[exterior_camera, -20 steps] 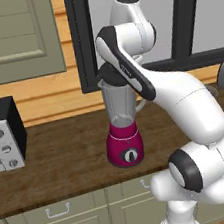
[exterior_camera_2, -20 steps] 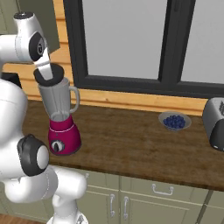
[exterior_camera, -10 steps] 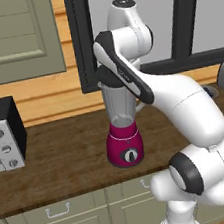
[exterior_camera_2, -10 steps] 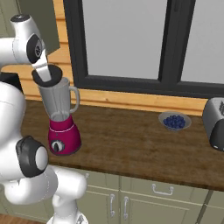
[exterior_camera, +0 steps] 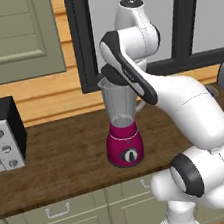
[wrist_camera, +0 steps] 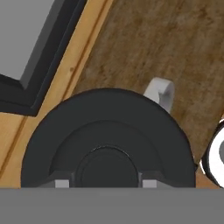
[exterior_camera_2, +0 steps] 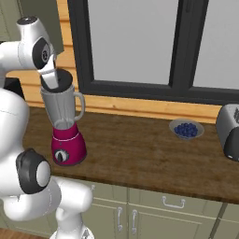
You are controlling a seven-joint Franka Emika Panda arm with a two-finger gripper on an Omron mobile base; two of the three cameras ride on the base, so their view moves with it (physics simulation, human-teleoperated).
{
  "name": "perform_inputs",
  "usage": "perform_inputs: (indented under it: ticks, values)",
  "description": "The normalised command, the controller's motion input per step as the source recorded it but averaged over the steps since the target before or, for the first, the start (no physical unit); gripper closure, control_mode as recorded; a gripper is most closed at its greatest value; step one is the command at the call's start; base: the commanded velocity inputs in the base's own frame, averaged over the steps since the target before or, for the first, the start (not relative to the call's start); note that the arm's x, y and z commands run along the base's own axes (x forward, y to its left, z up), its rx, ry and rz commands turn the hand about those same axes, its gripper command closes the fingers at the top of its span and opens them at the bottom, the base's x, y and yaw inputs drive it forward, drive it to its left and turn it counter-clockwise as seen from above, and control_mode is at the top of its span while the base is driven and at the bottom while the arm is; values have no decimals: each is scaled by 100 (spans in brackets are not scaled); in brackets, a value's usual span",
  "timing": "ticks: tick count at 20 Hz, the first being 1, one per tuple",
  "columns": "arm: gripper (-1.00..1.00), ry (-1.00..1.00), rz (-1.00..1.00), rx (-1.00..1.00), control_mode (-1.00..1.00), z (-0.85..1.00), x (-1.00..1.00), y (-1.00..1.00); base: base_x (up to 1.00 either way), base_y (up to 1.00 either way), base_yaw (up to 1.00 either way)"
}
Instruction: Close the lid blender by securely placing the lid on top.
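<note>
While the gripper [wrist_camera: 99, 183] holds the lid [wrist_camera: 109, 140] between its 2 fingers on the blender [exterior_camera_2: 65, 123] jar rim, seating seems underway; next probably press down, then release.

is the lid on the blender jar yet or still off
On, or nearly. The lid covers the jar's rim on the blender, with the gripper at it. Cannot tell if it is fully seated.

Lid [wrist_camera: 107, 148] hides jar rim — hand's grip unclear.

Counter [exterior_camera_2: 140, 154] open right of blender [exterior_camera_2: 65, 126]; window frame [exterior_camera_2: 135, 88] close behind; bowl [exterior_camera_2: 186, 129] well apart.
</note>
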Motion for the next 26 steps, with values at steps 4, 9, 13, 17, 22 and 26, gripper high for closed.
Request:
perform_inputs:
  ticks: [4,9,13,17,22,26]
  values:
    - [100,14,-4,9,-100,-1,-10,3,0,0,0]
    - [100,8,0,8,-100,-17,-11,6,0,0,0]
    - [100,4,0,8,-100,-24,0,1,0,0,0]
    - [100,2,0,12,-100,-17,0,0,0,0,0]
    - [100,2,5,18,-100,-4,-8,0,0,0,0]
    - [100,0,19,19,-100,-12,-19,0,0,0,0]
